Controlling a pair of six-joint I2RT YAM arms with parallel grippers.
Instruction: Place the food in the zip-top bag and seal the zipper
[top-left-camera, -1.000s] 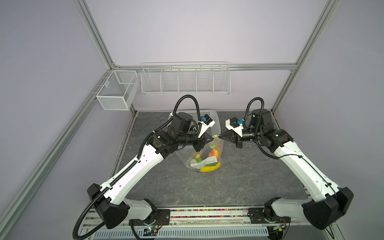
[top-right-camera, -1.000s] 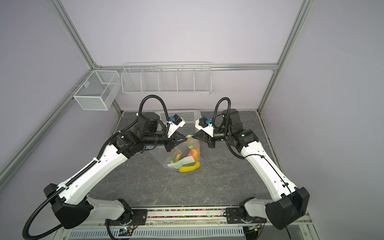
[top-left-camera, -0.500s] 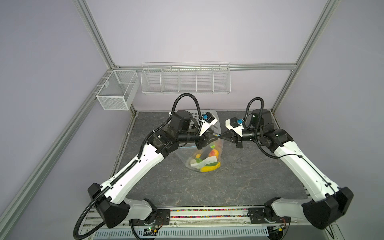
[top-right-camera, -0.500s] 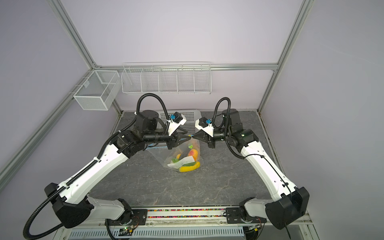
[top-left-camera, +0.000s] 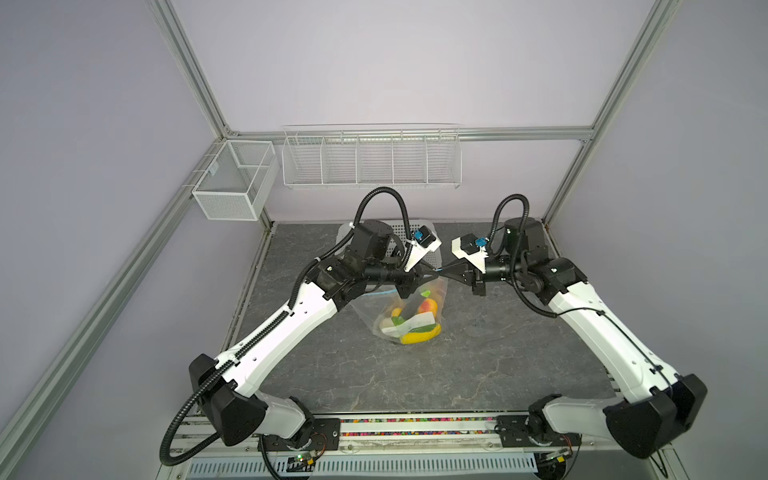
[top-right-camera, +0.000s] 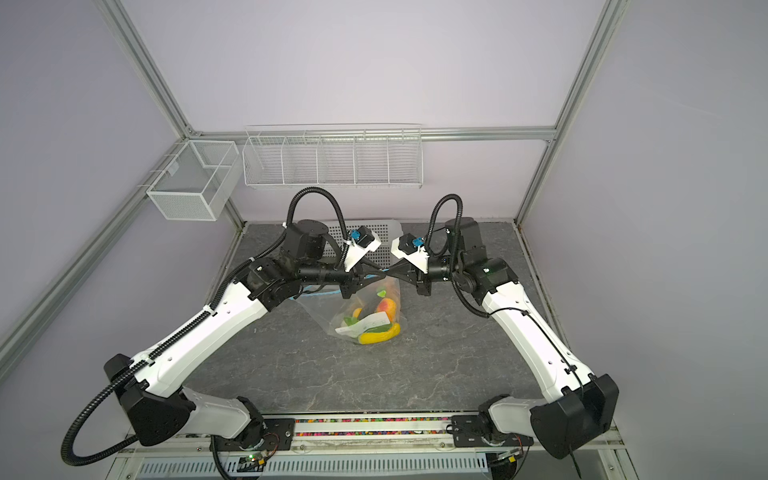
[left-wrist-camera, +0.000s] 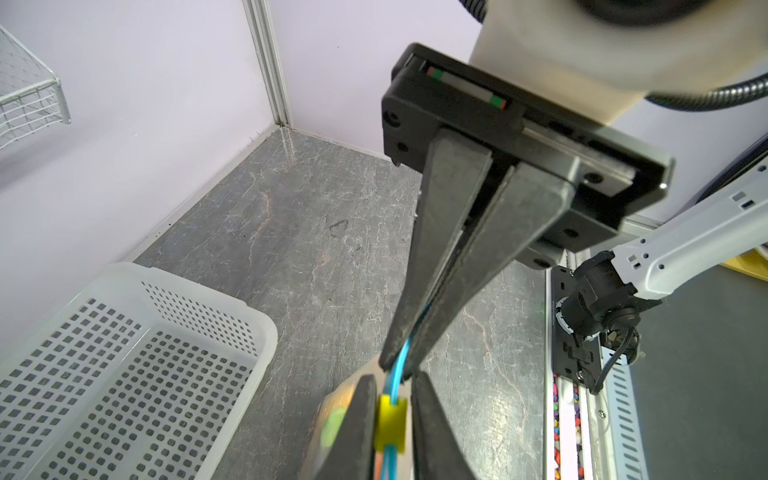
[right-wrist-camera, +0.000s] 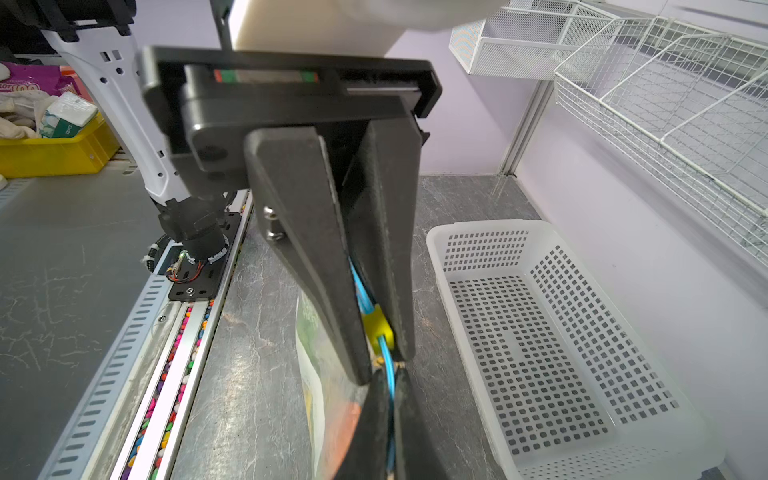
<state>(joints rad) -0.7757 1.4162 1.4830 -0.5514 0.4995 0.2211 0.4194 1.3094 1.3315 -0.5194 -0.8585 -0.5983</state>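
Note:
The clear zip-top bag (top-left-camera: 415, 305) (top-right-camera: 365, 305) hangs between my two grippers with its bottom on the table. The food (top-left-camera: 417, 328) (top-right-camera: 376, 328) lies inside it: yellow, orange, green and white pieces. My left gripper (top-left-camera: 431, 272) (top-right-camera: 380, 272) (left-wrist-camera: 393, 376) is shut on the yellow slider tab (left-wrist-camera: 390, 424) (right-wrist-camera: 376, 328) of the light-blue zipper (left-wrist-camera: 397, 372) (right-wrist-camera: 388, 374). My right gripper (top-left-camera: 446, 272) (top-right-camera: 392, 272) (right-wrist-camera: 390, 374) is shut on the zipper strip at the end of the bag's mouth. The two sets of fingertips almost touch.
A white perforated basket (left-wrist-camera: 124, 374) (right-wrist-camera: 561, 332) stands behind the bag near the back wall, partly hidden by the left arm in both top views. A wire rack (top-left-camera: 372, 160) and a mesh box (top-left-camera: 235, 183) hang on the walls above the table.
My left gripper has edged right along the bag's mouth, up to the right gripper's tips. The right arm and the bag have stayed put.

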